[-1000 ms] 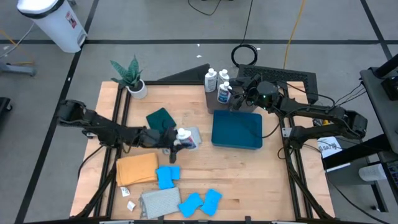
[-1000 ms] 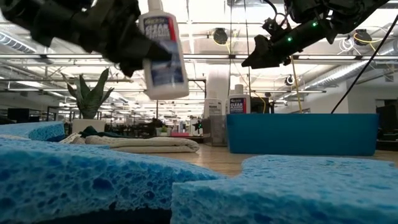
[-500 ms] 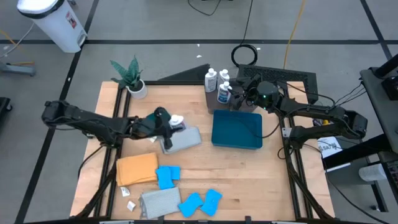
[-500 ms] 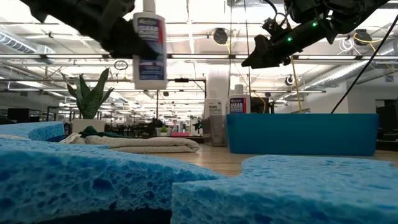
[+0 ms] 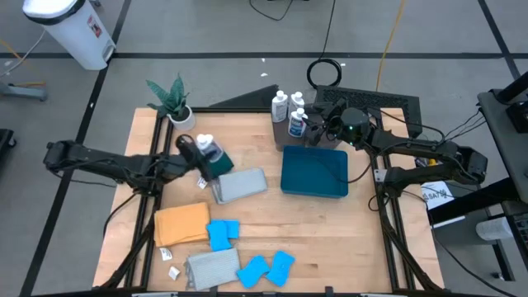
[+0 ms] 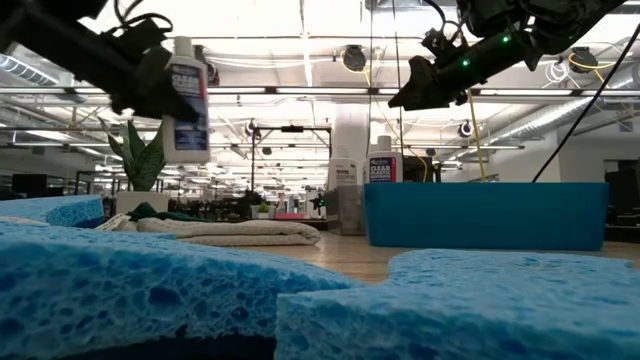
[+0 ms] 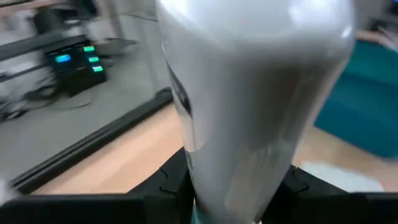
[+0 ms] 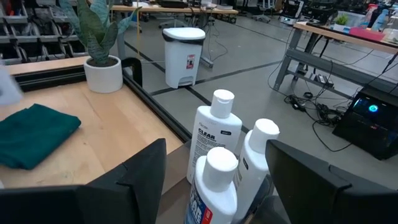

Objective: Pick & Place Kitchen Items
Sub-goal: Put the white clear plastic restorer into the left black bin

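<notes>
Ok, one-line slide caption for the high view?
Left gripper carries a white bottle above the dark green cloth; right gripper waits.

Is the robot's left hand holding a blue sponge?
No, the left gripper holds a white bottle up in the air, while the blue sponges lie on the table.

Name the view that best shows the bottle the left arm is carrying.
Low view: the carried bottle hangs upright, label readable. High view shows it small from above; left wrist view is filled by its blurred body; right wrist view misses it.
</notes>
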Action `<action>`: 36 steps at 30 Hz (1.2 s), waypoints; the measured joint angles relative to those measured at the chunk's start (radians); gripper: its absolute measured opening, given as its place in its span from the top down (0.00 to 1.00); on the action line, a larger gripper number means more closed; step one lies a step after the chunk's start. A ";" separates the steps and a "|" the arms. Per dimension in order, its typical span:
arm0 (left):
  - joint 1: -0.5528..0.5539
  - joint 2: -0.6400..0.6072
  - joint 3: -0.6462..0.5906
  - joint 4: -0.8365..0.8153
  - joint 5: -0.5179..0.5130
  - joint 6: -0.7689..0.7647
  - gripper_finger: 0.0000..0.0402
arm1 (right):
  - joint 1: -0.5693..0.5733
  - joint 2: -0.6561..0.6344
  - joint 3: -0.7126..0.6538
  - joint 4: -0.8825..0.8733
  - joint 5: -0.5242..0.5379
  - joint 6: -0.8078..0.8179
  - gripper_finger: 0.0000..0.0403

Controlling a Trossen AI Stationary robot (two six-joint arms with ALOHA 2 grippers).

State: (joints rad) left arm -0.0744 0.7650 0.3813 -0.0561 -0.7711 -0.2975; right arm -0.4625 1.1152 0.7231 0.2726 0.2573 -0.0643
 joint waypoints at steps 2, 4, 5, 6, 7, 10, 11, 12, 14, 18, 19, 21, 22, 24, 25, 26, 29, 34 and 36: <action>0.001 -0.020 0.000 -0.045 -0.049 -0.053 0.69 | 0.000 0.000 0.000 0.001 0.000 0.000 0.39; 0.000 -0.021 0.000 -0.068 -0.084 -0.085 0.69 | 0.000 0.000 0.000 0.005 0.000 0.000 0.39; 0.000 -0.020 0.000 -0.077 -0.099 -0.101 0.69 | 0.000 0.000 0.000 0.005 0.000 0.000 0.39; 0.001 -0.019 0.000 -0.094 -0.118 -0.114 0.69 | 0.000 0.000 0.000 0.005 0.000 0.001 0.39; 0.003 -0.012 0.000 -0.104 -0.140 -0.128 0.69 | 0.000 0.000 0.000 0.007 0.000 0.003 0.39; 0.004 0.007 0.000 -0.131 -0.200 -0.180 0.68 | 0.000 0.000 0.000 0.007 0.000 0.021 0.39; 0.003 0.013 0.000 -0.133 -0.221 -0.198 0.68 | 0.000 0.000 0.000 0.007 0.000 0.025 0.39; 0.005 0.019 0.000 -0.126 -0.233 -0.213 0.68 | 0.000 0.000 0.000 0.007 0.000 0.026 0.39; 0.012 0.026 0.000 -0.129 -0.247 -0.231 0.68 | 0.000 0.000 0.000 0.006 0.000 0.025 0.39; 0.030 0.042 0.000 -0.107 -0.200 -0.242 0.68 | 0.000 0.000 0.000 0.007 0.000 0.024 0.39; 0.035 0.048 0.000 -0.087 -0.148 -0.222 0.68 | 0.000 0.000 0.000 0.007 0.000 0.024 0.39; 0.042 0.059 0.000 -0.052 -0.011 -0.177 0.68 | 0.000 0.000 0.000 0.007 0.000 0.023 0.39; 0.046 0.069 0.000 -0.030 0.056 -0.160 0.68 | 0.000 0.000 0.000 0.007 0.000 0.022 0.39; 0.054 0.094 0.000 0.040 0.172 -0.136 0.68 | 0.000 0.000 0.000 0.007 -0.002 0.011 0.39; 0.058 0.111 0.000 0.071 0.211 -0.122 0.68 | 0.000 0.000 0.000 0.007 -0.014 0.002 0.39; 0.060 0.133 0.000 0.111 0.244 -0.103 0.68 | 0.000 0.000 0.000 0.007 -0.039 -0.004 0.39; 0.077 0.210 0.000 0.220 0.319 -0.044 0.68 | -0.001 0.000 0.000 0.007 -0.155 -0.005 0.40; 0.121 0.370 0.070 0.268 0.446 0.011 0.68 | 0.001 0.003 0.000 0.041 -0.312 0.016 0.42; 0.130 0.437 0.113 0.271 0.472 0.042 0.68 | 0.008 0.015 0.000 0.065 -0.331 0.042 0.42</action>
State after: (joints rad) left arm 0.0558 1.2020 0.4948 0.2150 -0.2995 -0.2557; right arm -0.4544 1.1303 0.7231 0.3376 -0.0737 -0.0221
